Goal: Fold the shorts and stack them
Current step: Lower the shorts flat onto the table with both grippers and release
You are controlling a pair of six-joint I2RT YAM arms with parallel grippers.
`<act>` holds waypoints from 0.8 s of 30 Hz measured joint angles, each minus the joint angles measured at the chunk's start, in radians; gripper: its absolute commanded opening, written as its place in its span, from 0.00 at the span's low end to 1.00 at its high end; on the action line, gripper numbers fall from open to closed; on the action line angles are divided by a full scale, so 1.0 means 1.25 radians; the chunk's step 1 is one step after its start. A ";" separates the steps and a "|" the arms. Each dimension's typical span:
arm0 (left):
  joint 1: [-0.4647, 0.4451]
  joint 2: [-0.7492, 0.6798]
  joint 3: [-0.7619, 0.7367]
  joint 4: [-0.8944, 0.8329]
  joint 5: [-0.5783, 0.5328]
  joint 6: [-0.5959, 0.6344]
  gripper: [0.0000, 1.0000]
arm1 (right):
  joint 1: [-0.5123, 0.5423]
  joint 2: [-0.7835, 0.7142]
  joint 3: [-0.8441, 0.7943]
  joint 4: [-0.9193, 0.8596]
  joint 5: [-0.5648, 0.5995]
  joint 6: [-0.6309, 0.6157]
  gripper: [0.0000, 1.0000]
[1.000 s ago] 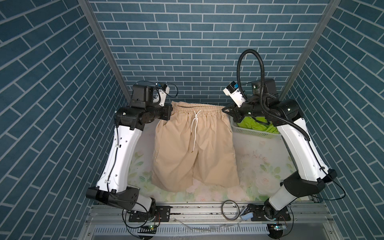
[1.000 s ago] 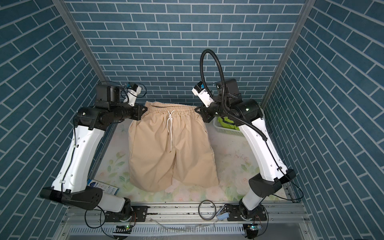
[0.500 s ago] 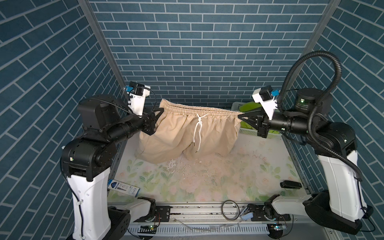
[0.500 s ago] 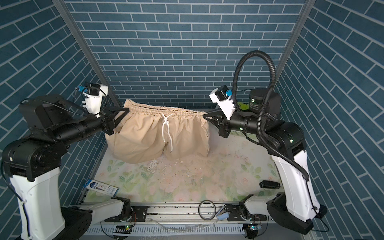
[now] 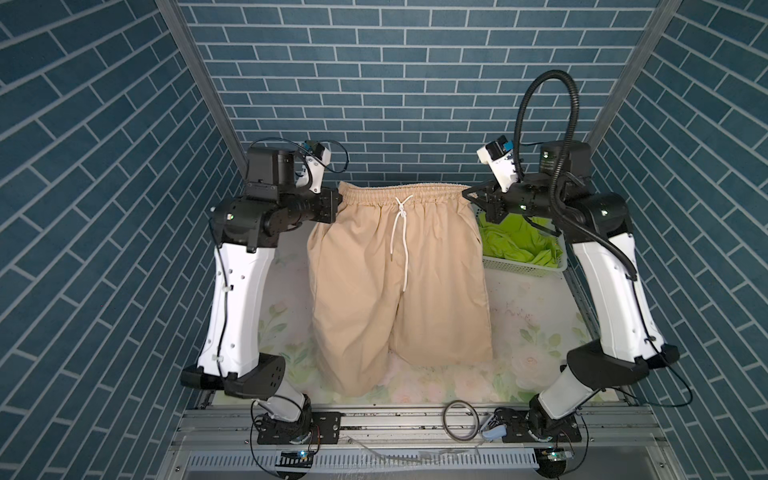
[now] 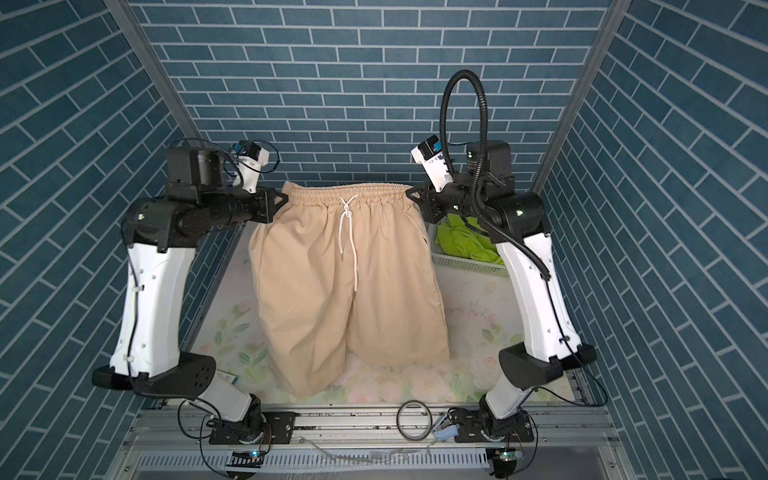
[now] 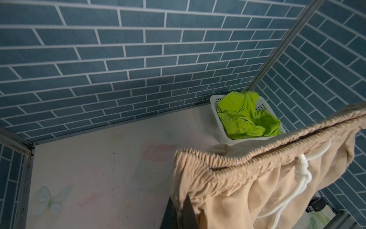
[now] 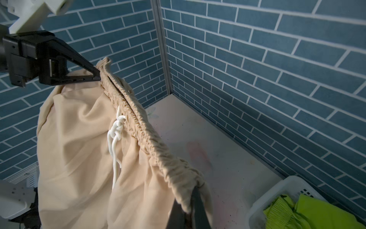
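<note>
Two grippers hold the beige shorts (image 5: 399,291) by the ends of the waistband (image 5: 401,194). The left gripper (image 5: 336,200) is clamped on the left end and the right gripper (image 5: 468,193) on the right end, each with narrow jaws and gathered cloth between them. In each wrist view only the dark fingertips (image 7: 179,206) show at the picture's border. The rest of that gripper is cut off, and bunched elastic covers the place where the tips meet.

The waistband is stretched between the grippers at the far side, above the table (image 5: 536,299). The legs hang toward the near edge, the left leg reaching nearer than the right. Whether the hems touch the table cannot be told. A white drawstring (image 5: 403,245) dangles down the middle of the front.

The lime-green shorts (image 7: 247,117) lie crumpled in the white basket (image 7: 214,108) in the far right corner. In both top views the beige shorts and the right arm hide part of them, and no logo can be made out. A small blue-and-white item (image 6: 230,377) peeks out beside the left arm's lower link, too hidden to name.
</note>
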 measured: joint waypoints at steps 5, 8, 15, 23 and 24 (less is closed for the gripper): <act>0.023 0.077 -0.161 0.152 -0.031 0.003 0.00 | -0.049 0.193 0.005 0.088 -0.064 0.002 0.00; 0.033 0.153 -0.213 0.245 -0.076 0.013 0.00 | -0.058 0.343 0.062 0.136 -0.092 0.002 0.00; 0.072 0.357 -0.251 0.407 -0.134 0.025 0.00 | -0.056 0.651 0.174 0.279 -0.118 0.046 0.00; 0.105 0.483 -0.244 0.492 -0.183 0.031 0.98 | -0.041 0.764 0.202 0.425 -0.081 0.117 0.44; 0.114 0.496 -0.226 0.486 -0.190 0.031 1.00 | -0.043 0.766 0.208 0.430 -0.078 0.121 0.47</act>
